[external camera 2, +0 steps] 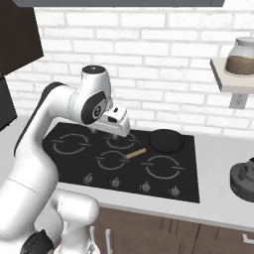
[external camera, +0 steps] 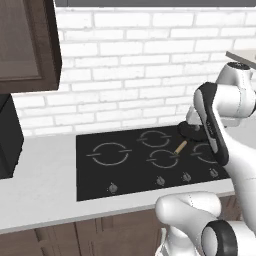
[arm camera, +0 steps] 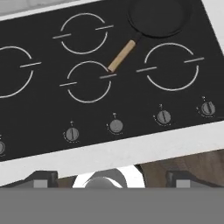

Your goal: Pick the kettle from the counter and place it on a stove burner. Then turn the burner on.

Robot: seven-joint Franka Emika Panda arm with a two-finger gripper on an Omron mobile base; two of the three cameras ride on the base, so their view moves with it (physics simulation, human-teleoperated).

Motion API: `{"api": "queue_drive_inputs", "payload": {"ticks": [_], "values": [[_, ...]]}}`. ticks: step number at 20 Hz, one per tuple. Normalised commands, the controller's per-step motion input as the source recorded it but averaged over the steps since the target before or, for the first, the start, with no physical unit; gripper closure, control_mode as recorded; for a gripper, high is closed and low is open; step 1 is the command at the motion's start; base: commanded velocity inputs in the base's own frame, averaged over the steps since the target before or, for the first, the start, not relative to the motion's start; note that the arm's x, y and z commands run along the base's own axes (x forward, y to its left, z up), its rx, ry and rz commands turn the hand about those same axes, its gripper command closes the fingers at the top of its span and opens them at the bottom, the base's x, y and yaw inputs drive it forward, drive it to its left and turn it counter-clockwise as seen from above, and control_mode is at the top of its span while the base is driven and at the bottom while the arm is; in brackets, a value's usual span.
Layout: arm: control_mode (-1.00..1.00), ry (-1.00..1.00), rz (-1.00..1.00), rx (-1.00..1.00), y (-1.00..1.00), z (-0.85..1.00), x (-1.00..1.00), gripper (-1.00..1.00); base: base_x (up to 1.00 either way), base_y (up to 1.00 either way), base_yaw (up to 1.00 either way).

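The kettle point(external camera 2: 244, 179), squat and dark grey, stands on the pale counter point(external camera 2: 218, 201) at the far right, cut off by the frame edge. My gripper point(external camera 2: 118, 133) hangs over the middle of the black cooktop, well left of the kettle. It is open, with the two dark fingertips point(arm camera: 41, 179) far apart and nothing between them. The largest burner ring point(external camera: 110, 153) lies bare at the left end of the cooktop point(external camera 2: 72, 144), and its right part shows in the hand view point(arm camera: 13, 72).
A flat black frying pan point(external camera 2: 166, 140) with a wooden handle point(arm camera: 121, 56) sits on the back right burner. Several knobs point(arm camera: 115, 126) line the cooktop's front edge. A shelf with a jar point(external camera 2: 241, 56) hangs above the kettle. A dark cabinet point(external camera: 27, 45) is at upper left.
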Motion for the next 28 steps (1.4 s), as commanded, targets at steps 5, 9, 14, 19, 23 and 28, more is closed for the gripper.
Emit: {"api": "queue_drive_inputs", "payload": {"ticks": [5, 9, 14, 19, 23, 28], "values": [[-1.0, 0.0, -0.25, 0.0, -0.74, -0.25, -0.26, -1.0, 0.0, 0.0, 0.0], [-1.0, 0.0, -0.38, 0.0, -0.82, -0.48, -0.01, -1.0, 0.0, 0.0, 0.0], [-1.0, -0.01, -0.42, 0.0, -0.88, -0.55, 0.0, -1.0, 0.0, 0.0, 0.0], [-1.0, 0.0, -0.41, 0.0, -0.88, -0.36, 0.0, -1.0, 0.0, 0.0, 0.0], [-1.0, 0.0, -0.41, 0.0, -0.93, -0.23, 0.01, -1.0, 0.0, 0.0, 0.0], [-1.0, 0.02, -0.29, 0.02, -0.72, -0.12, 0.02, -1.0, 0.0, 0.0, 0.0]]}}
